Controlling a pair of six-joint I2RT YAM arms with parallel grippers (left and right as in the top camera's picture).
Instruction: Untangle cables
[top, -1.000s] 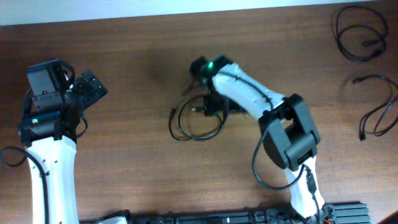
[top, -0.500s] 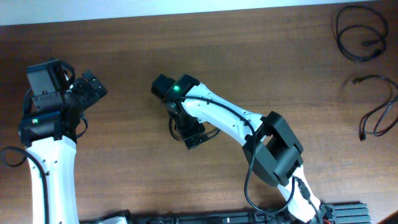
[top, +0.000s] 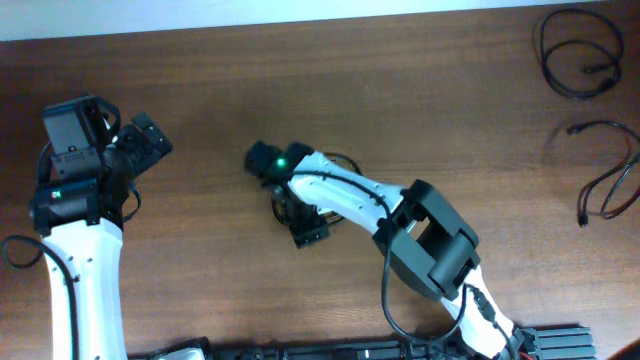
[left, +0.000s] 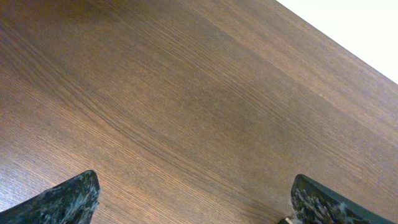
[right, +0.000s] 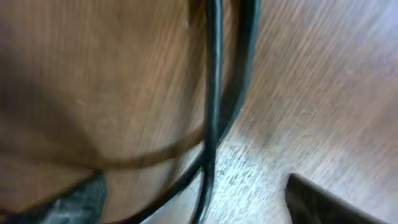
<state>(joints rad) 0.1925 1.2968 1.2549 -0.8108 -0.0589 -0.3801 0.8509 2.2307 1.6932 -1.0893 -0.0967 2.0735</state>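
One black cable lies in the middle of the table, mostly hidden under my right arm; a bit of its loop (top: 278, 208) shows beside the gripper. In the right wrist view two of its strands (right: 214, 93) run across the wood between the fingers. My right gripper (top: 308, 230) (right: 199, 202) is open, low over this cable, with the strands between its fingertips. A second cable (top: 580, 55) is coiled at the far right corner, and a third (top: 610, 175) lies below it. My left gripper (top: 150, 143) (left: 196, 199) is open and empty over bare wood at the left.
The wooden table (top: 200, 80) ends at a white strip along the far edge. A thicker black arm wire (top: 15, 250) loops at the left edge. A dark rail (top: 400, 350) runs along the near edge.
My right arm has swung left and down over the middle cable's loop, which showed in full a second ago and is now mostly covered. The left arm has not moved.
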